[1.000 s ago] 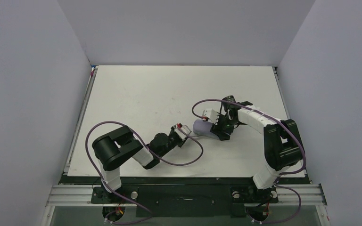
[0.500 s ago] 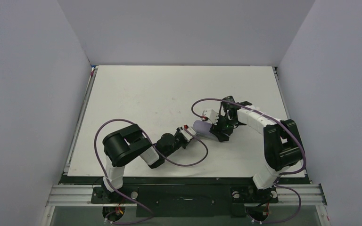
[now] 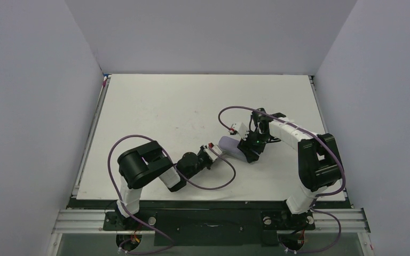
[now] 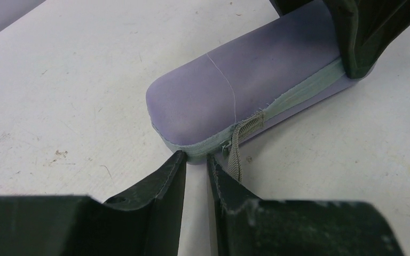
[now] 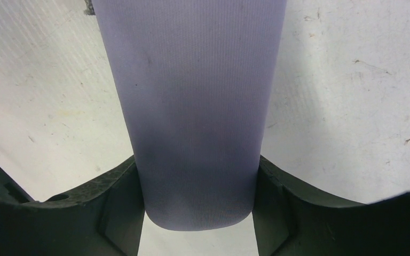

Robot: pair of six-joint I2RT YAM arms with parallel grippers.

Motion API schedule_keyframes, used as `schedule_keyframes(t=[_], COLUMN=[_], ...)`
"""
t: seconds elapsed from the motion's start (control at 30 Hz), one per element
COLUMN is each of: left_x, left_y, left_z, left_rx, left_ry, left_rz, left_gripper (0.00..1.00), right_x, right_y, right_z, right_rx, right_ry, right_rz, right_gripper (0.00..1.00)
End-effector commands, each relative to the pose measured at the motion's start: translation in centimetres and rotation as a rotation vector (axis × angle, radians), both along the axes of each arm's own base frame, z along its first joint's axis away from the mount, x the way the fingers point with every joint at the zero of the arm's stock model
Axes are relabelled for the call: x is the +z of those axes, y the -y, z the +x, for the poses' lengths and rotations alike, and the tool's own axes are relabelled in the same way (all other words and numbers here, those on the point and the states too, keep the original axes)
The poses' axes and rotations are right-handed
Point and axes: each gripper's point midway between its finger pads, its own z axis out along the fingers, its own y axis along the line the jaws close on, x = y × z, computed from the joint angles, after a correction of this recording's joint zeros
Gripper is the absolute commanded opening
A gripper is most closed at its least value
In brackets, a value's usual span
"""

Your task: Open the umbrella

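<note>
Lavender zip case: our right hand is clamping it steady so our narrowed, empty left hand is aiming at the zipper pull.

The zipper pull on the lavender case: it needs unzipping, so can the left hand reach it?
Probably yes. The left hand sits at one end of the case, and the zipper pull hangs beside its fingertips with nothing between. The right hand clamps the other end, out of the way.
</note>
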Motion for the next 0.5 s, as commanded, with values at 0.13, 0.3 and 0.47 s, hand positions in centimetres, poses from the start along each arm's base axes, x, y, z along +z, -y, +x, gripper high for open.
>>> schedule_keyframes(t=[0.13, 0.3, 0.47], left_x=[-0.1, -0.2, -0.2], left_y=[1.6, 1.9, 1.9], left_z=[-2.0, -2.9, -2.9], left_rx=[-0.079, -0.103, -0.089], left_ry=[-0.007, -0.005, -0.011], left_rz=[-0.023, -0.018, -0.019], left_gripper=[0.17, 0.17, 0.17], right_x=[0.6, 0.8, 0.8], right_y=[-1.8, -2.2, -2.4], right_z=[-0.5, -0.4, -0.4], right_rx=[-0.043, -0.072, -0.090], right_ry=[-0.061, -0.078, -0.088], right_rz=[0.097, 0.124, 0.130], right_gripper=[0.17, 0.17, 0.17])
